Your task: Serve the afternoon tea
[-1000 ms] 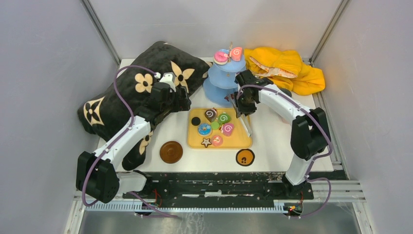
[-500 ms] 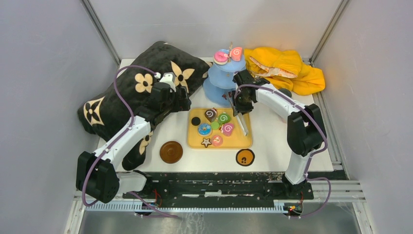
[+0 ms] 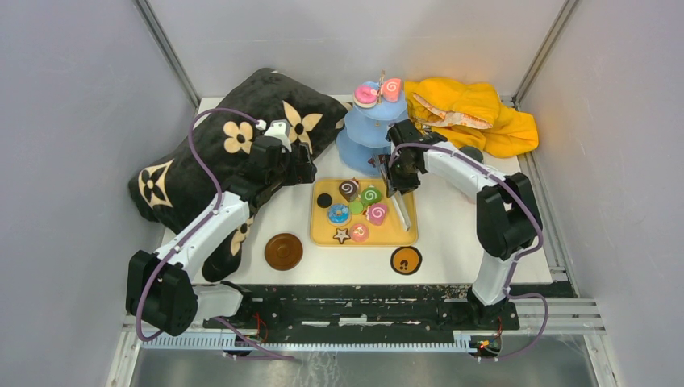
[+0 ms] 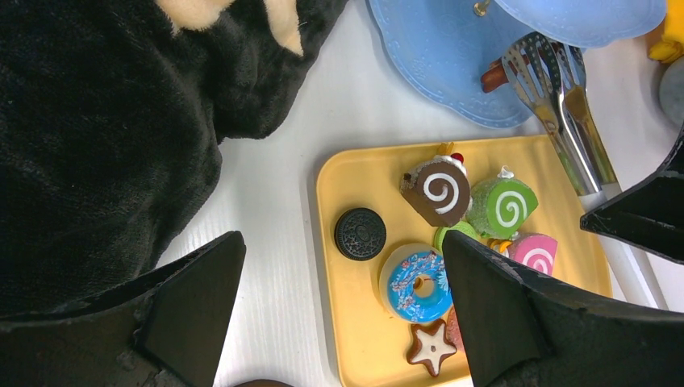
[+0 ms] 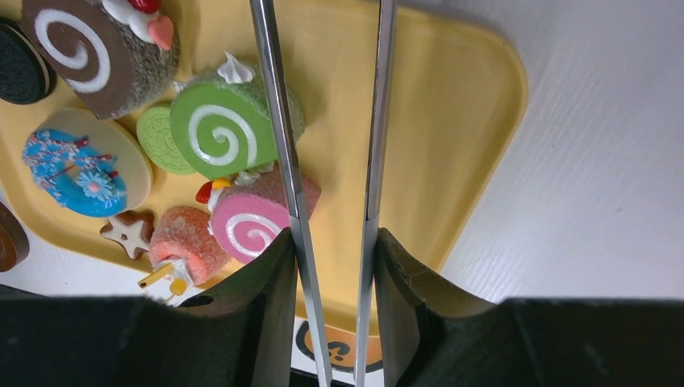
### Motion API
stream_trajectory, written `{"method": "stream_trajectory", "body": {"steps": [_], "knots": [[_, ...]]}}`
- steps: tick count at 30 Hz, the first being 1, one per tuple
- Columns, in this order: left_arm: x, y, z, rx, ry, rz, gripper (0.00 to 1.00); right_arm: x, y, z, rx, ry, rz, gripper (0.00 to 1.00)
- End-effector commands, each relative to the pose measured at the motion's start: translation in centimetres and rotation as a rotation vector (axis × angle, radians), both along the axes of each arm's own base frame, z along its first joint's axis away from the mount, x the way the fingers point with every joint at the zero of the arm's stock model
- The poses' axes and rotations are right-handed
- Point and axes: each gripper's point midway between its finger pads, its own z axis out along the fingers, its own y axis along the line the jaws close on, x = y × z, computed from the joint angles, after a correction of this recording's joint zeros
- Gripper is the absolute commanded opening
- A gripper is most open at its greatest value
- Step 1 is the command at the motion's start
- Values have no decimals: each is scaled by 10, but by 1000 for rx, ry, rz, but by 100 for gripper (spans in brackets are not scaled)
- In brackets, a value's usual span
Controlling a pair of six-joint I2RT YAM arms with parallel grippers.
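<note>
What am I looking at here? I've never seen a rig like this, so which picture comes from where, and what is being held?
Two white robot arms are bolted at the near edge of a white table. The wide picture looks down from above and behind them. The two close-ups come from cameras on their wrists. The left gripper hovers open and empty over the edge of a flat yellow tray of small toy sweets. The right gripper is shut on long metal tongs, whose tips reach the bottom plate of the light-blue three-tier stand. Two pink sweets sit on its top tier. A black plush cushion, a yellow cloth and a round brown coaster also lie on the table.
</note>
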Motion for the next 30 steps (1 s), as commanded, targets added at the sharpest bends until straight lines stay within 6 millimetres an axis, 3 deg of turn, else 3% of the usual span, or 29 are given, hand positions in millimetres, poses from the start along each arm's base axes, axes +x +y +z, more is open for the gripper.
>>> {"method": "stream_trajectory", "body": {"steps": [1,21,30], "knots": [[3,3,11,-19,-40,24,99,-7,-2,19,35,-39,-2,16],[2,0,15,-35,-48,11,99,-42,-16,17,27,16,17,18],[1,-1,15,-39,-51,8,99,-30,-11,23,37,-8,17,18]]}}
